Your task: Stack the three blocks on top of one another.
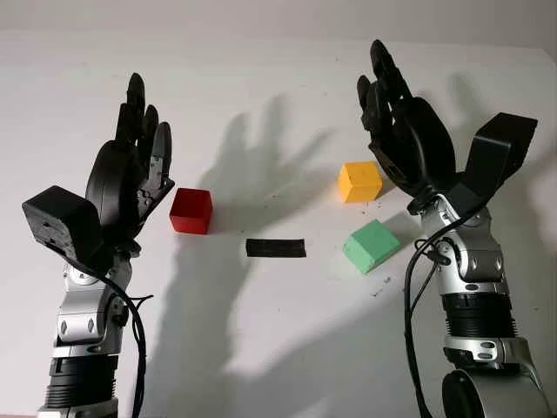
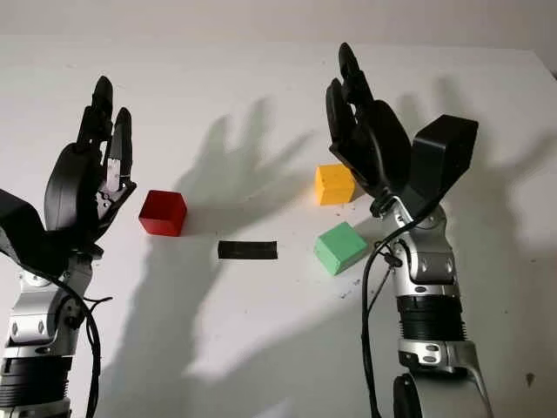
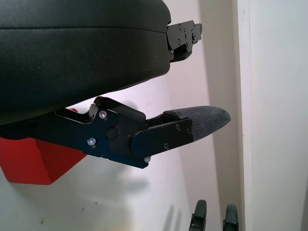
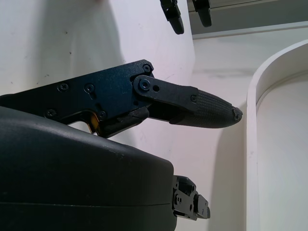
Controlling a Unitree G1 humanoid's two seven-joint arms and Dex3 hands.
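Observation:
Three blocks sit apart on the white table [image 1: 278,348]. The red block [image 1: 191,211] is at the left, the yellow block [image 1: 359,181] at the right, and the green block [image 1: 372,246] in front of the yellow one. My left hand [image 1: 139,131] is open, raised upright just left of the red block, whose red face [image 3: 33,161] shows in the left wrist view. My right hand [image 1: 387,96] is open, raised upright just right of the yellow block. Neither hand touches a block.
A short black strip [image 1: 276,248] lies flat on the table between the red and green blocks. Hand shadows fall across the table's middle. A white curved rim [image 4: 269,120] shows in the right wrist view.

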